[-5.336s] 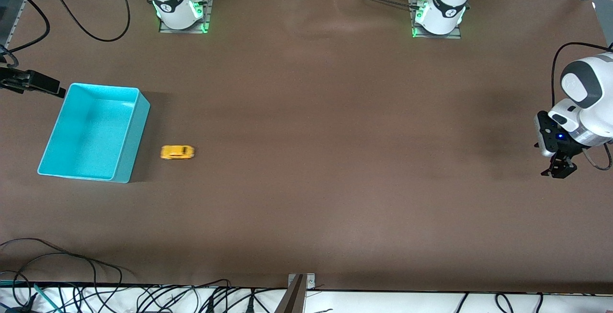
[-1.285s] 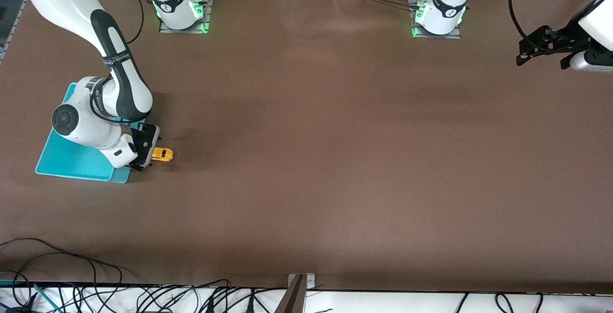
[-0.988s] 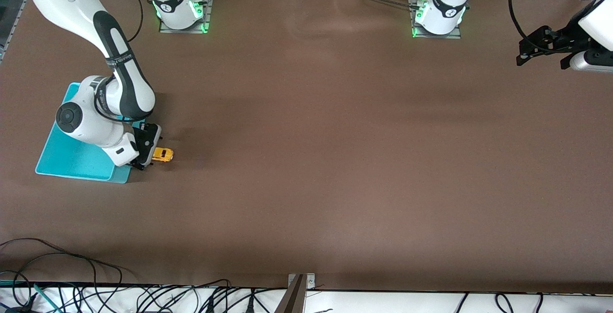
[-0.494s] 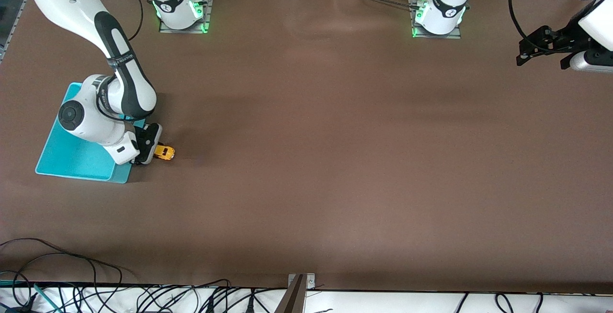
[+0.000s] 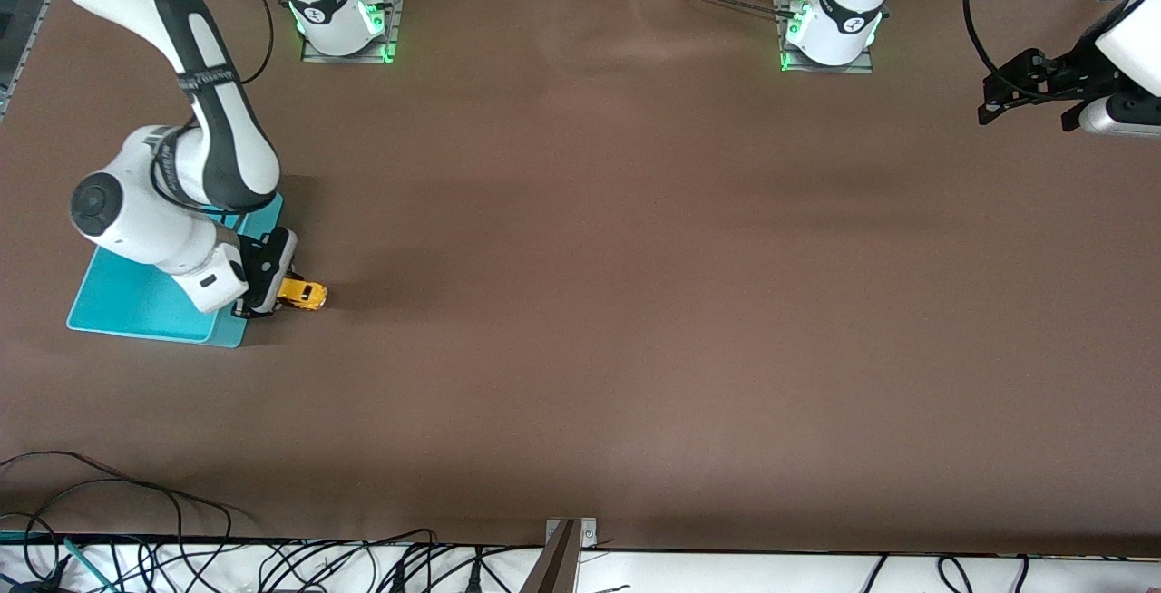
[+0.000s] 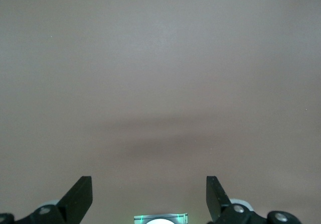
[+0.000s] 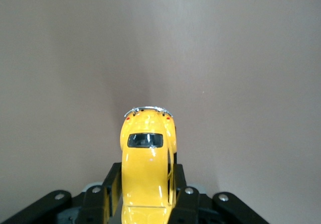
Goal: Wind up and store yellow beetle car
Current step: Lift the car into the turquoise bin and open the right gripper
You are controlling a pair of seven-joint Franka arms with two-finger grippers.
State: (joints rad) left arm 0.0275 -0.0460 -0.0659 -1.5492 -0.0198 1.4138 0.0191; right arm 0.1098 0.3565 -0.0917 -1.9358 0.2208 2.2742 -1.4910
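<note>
Yellow beetle car (image 7: 147, 171) with dark windows; turquoise bin (image 5: 136, 303); brown table (image 5: 635, 303)

A wide brown table (image 5: 635, 303) fills the view, with tangled black cables (image 5: 181, 557) along its near edge.

Glossy yellow beetle car (image 7: 146, 176), matt table (image 5: 635, 303)

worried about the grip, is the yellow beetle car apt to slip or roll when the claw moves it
The yellow beetle car looks glossy and rounded, so it may slip in the right claw. It probably rolls freely if released on the table. It seems rigid and light.
</note>
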